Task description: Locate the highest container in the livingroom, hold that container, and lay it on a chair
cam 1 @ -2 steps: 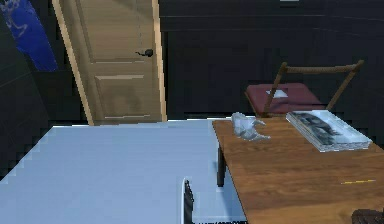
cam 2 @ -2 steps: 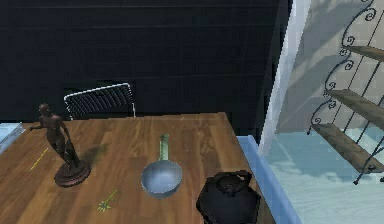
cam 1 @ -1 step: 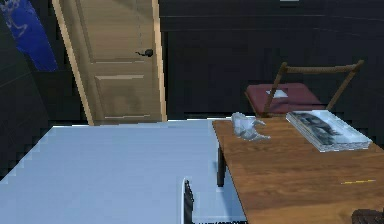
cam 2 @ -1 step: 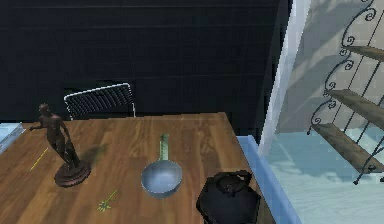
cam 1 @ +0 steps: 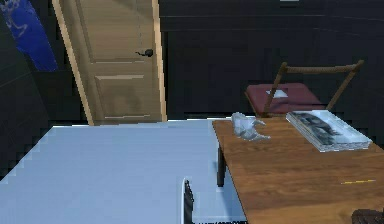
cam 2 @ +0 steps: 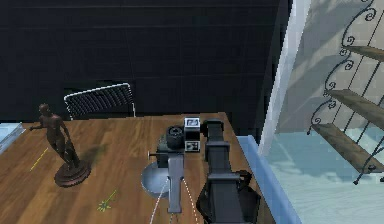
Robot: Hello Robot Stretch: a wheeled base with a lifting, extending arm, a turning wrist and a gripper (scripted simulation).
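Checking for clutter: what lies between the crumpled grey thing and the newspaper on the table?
Only bare tabletop lies between the crumpled thing and the newspaper, as the forward view shows.

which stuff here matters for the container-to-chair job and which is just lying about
For the job: gripper, pale round thing near it (maybe the container), red-seat chair, wire-back chair.
Lying about: statue, newspaper, crumpled cloth, door, shelves.

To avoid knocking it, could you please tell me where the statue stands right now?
In the arm side view, the statue stands upright at the left of the wooden table, near the chair back behind it.
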